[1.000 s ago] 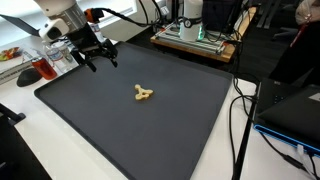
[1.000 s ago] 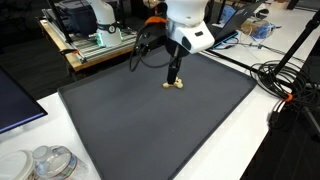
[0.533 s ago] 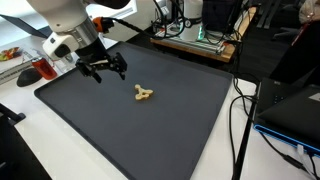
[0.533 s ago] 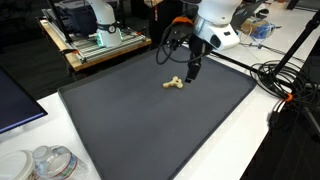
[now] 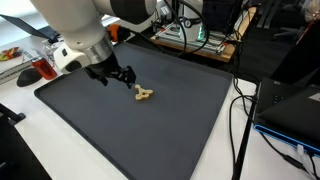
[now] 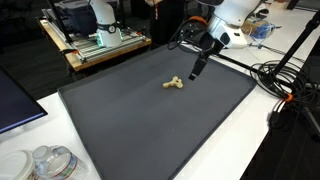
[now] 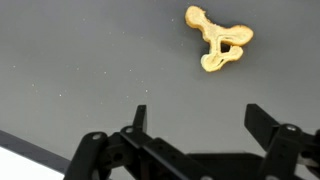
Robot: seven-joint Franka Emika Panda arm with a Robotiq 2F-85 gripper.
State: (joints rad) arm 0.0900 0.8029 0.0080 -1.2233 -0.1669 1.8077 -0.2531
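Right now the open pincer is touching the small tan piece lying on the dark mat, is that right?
Not quite. The open pincer is not touching the small tan piece. The wrist view shows a stretch of the dark mat between its fingertips and the piece. The rest holds: the pincer is open and the piece lies on the mat.

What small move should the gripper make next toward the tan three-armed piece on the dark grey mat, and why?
Probably ease forward and down: the open gripper hangs short of the tan three-armed piece, which lies untouched on the dark grey mat.
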